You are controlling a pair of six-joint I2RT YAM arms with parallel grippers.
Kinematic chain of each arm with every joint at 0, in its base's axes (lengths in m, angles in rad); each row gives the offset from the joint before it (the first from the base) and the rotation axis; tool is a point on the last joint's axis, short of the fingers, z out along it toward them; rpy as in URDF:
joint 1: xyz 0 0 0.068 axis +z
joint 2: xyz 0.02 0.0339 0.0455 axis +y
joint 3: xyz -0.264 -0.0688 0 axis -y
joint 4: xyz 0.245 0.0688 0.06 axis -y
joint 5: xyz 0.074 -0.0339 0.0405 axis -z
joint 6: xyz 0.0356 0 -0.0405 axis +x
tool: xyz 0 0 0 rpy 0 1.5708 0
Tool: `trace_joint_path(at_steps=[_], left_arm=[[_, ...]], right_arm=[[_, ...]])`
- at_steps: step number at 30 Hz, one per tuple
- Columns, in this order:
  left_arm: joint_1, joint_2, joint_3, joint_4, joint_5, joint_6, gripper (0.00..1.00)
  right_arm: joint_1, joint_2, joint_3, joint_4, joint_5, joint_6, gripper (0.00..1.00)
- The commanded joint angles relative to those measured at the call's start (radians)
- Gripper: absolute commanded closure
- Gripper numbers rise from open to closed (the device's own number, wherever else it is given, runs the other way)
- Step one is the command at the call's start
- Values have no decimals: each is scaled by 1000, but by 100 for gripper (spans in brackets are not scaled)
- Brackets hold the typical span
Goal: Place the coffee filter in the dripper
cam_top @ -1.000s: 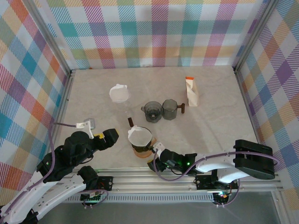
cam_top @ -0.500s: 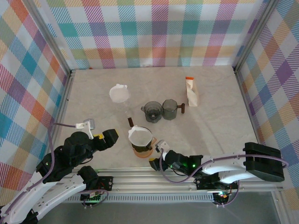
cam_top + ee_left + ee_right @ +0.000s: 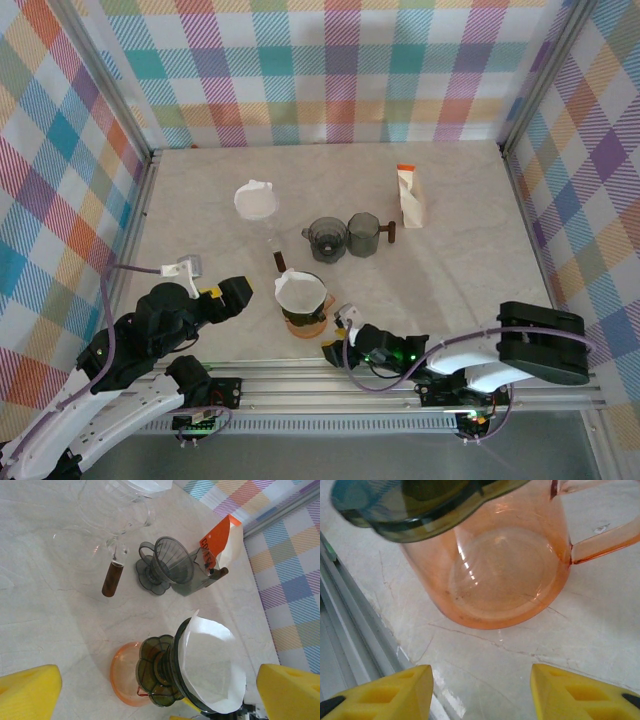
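Observation:
The white paper coffee filter (image 3: pixel 301 291) (image 3: pixel 212 665) sits open inside the dark dripper (image 3: pixel 312 304) (image 3: pixel 162 672). The dripper stands on an orange glass pitcher (image 3: pixel 306 325) (image 3: pixel 124 672) (image 3: pixel 505 580). My right gripper (image 3: pixel 342 337) (image 3: pixel 482 682) is low on the table just near-right of the pitcher, open, with bare tabletop between its yellow fingertips (image 3: pixel 385 692). My left gripper (image 3: pixel 232 294) (image 3: pixel 159 682) hangs left of the dripper, wide open, holding nothing.
A second dark dripper (image 3: pixel 327 238) (image 3: pixel 167 562) and a grey cup (image 3: pixel 363 233) stand mid-table. Behind them are a coffee bag (image 3: pixel 410 197), a clear glass server with a brown handle (image 3: pixel 112 577) and more white filters (image 3: pixel 255 200). The metal rail (image 3: pixel 350 630) borders the near edge.
The right arm's rear link swung out to the right and came back. Its gripper stayed close by the pitcher, edging slightly right. The filter and the left arm have not moved.

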Motion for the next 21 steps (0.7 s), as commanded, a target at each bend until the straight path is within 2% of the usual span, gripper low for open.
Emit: trace_joint_path(at_steps=[1,8,21], left_arm=[[-6,-11,-5,-9,-13,-7,0],[-7,-23,3,-31,-23,-4,0],[-6,-54,23,-69,-42,-3,0]], right_arm=[[-34,64,19,170,-84,24,47],[-61,202,53,296,-114,60,49],[-163,358,180,372,-205,58,53]])
